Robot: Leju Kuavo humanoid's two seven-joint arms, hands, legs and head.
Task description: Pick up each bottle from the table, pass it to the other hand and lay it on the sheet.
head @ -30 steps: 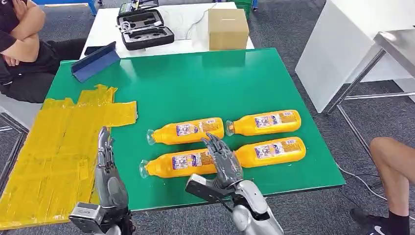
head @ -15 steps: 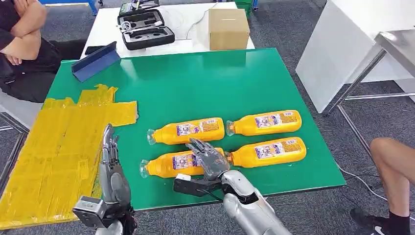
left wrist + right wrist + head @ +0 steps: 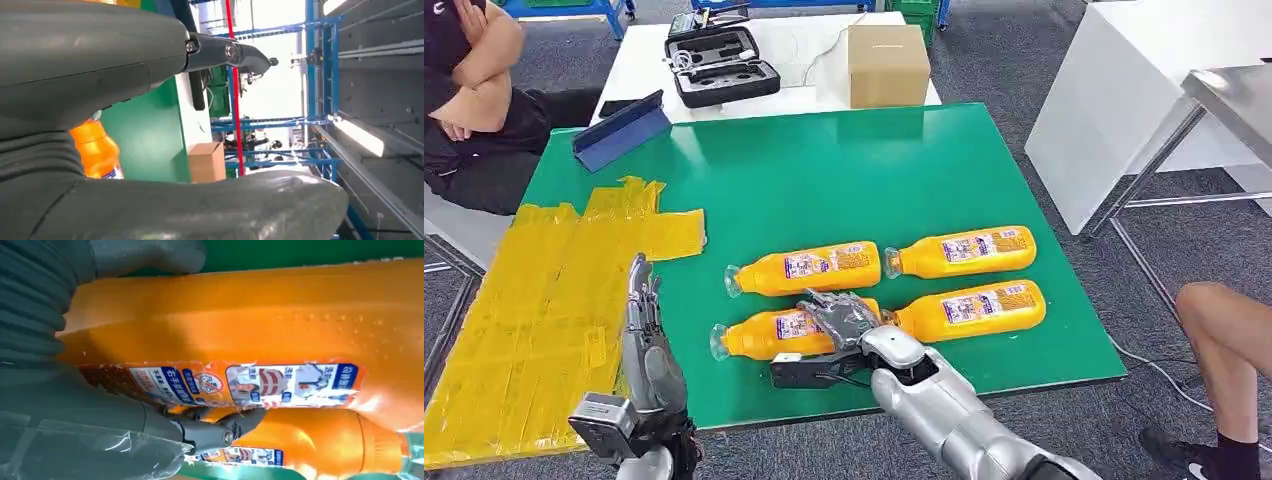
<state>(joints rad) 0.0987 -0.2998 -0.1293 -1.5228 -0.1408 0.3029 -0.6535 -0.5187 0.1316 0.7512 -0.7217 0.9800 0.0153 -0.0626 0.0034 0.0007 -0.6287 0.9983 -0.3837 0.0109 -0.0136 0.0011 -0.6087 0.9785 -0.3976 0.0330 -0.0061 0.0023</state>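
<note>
Several orange bottles lie on their sides on the green table. My right hand lies over the near-left bottle and grips its body. In the right wrist view that bottle sits between the thumb and the fingers, with the far-left bottle behind. The far-left bottle, far-right bottle and near-right bottle lie untouched. My left hand stands with straight fingers and holds nothing, at the edge of the yellow sheet.
A blue holder stands at the table's far left corner. Behind, a white table carries a black case and a cardboard box. One person sits at the left, and another person's leg is at the right.
My right hand has moved left and down onto the near-left bottle, and its fingers have closed over it. The left hand has barely moved.
</note>
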